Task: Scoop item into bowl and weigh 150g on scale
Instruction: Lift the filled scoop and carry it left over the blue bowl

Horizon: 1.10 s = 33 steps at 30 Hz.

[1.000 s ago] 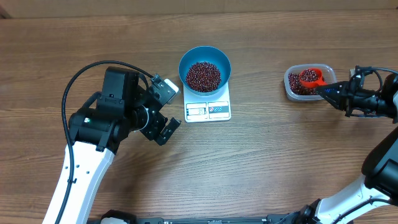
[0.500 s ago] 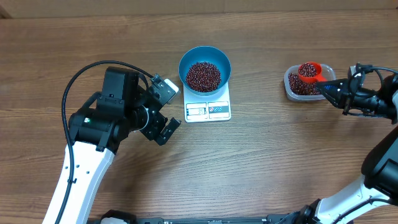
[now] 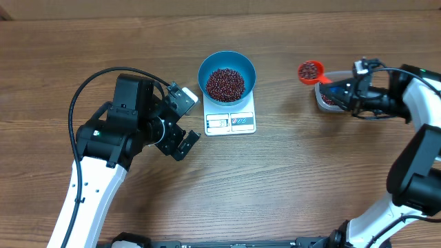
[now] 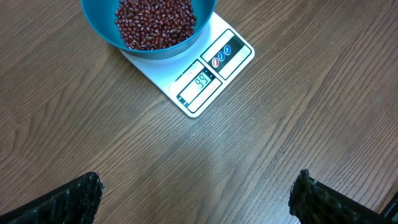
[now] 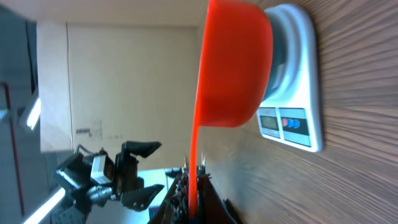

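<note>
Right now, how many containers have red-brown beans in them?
3: the round blue bowl on the white scale; the small red scoop held in the right fingers; the clear plastic tub beneath them, partly hidden.

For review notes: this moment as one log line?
right gripper: holds loaded scoop | left gripper: open, empty | bowl: beans, on scale

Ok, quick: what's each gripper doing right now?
Left gripper: open, holding nothing.
Right gripper: closed on the handle of the red scoop.
</note>
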Tool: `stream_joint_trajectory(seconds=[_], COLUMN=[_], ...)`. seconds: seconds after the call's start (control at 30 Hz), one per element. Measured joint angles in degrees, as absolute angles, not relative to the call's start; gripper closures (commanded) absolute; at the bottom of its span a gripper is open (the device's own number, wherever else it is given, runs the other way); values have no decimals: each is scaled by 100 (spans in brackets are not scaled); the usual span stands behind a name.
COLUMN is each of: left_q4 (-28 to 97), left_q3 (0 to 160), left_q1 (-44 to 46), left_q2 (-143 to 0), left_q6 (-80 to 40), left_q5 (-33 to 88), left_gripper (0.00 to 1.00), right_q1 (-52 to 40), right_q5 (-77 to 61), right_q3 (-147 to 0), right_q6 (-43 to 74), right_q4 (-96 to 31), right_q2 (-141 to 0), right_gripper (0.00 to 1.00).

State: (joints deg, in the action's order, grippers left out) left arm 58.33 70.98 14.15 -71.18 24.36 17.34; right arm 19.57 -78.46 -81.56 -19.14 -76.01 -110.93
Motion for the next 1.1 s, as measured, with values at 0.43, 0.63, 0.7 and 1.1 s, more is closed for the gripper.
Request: stream_joint_trajectory(seconds=[0.43, 0.63, 0.7, 1.1], left_q4=[5833, 5830, 5833, 5833], left_q3=[7098, 7098, 7098, 7098], left_q1=[1415, 1415, 1415, 1415], left_q2=[-7120, -7129, -7131, -7133], left_q6=[2436, 2436, 2436, 2434], left_q5=[1737, 1734, 1737, 1734], left_gripper=[0, 0, 0, 0], right_q1=[635, 73, -73, -768], right_q5=[-8252, -7959, -7815, -6178], right_q3=[-8125, -8119, -8121, -8121], right_q6=[-1098, 130, 351, 720], right_q4=[-5992, -4534, -4246, -3450], right_q2=[-11091, -11091, -11091, -11091], right_gripper=[96, 96, 96, 96])
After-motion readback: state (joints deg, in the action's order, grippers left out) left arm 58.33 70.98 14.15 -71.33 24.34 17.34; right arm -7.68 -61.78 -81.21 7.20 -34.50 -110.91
